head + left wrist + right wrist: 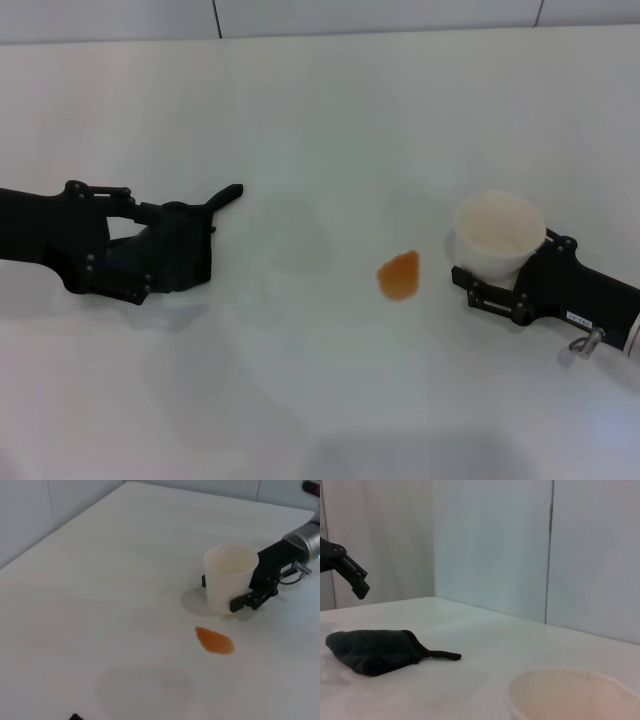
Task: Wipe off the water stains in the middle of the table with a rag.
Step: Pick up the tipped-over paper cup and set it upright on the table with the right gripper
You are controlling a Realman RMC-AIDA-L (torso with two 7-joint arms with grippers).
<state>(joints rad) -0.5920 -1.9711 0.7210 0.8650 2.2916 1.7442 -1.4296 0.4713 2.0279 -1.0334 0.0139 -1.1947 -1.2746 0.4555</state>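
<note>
The water stains [400, 275] are one small orange-brown blot in the middle of the white table [320, 110], also seen in the left wrist view [215, 641]. The rag [185, 250], dark and lumpy with a pointed corner, lies to the robot's left of the blot. My left gripper [150, 255] hovers open over the rag. The right wrist view shows one of its fingers [355, 577] above the rag [375, 651], not touching it. My right gripper [505, 260] is shut on a whitish cup [498, 235] standing to the right of the blot.
The cup [229, 582] stands upright on the table close to the blot, with the right arm [295, 550] behind it. A pale wall [490, 545] runs along the table's far edge. Bare tabletop lies between the rag and the blot.
</note>
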